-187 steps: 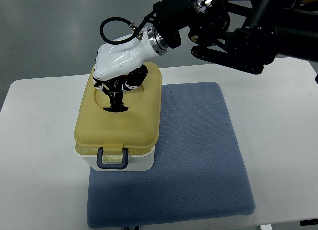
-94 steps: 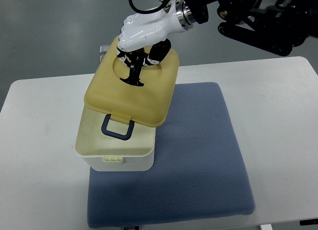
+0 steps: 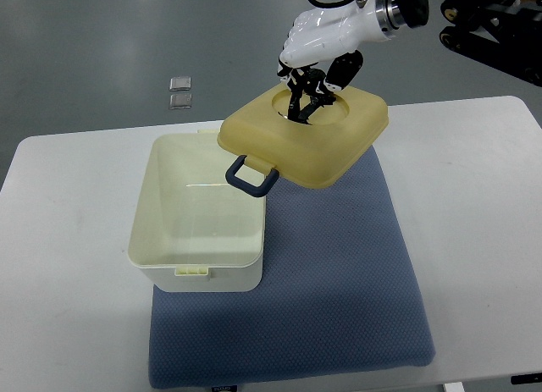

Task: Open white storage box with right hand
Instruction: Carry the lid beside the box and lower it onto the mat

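The right hand comes in from the upper right, white-shelled, its dark fingers closed on the grip in the round recess of the yellow lid. The lid hangs directly beneath the hand, tilted, clear of the box, with its blue latch dangling at the low corner toward the hand's lower left. The white storage box stands open below and left of the hand, its front resting on the blue mat on the white counter. Two small shiny squares lie on the floor, well left of the hand.
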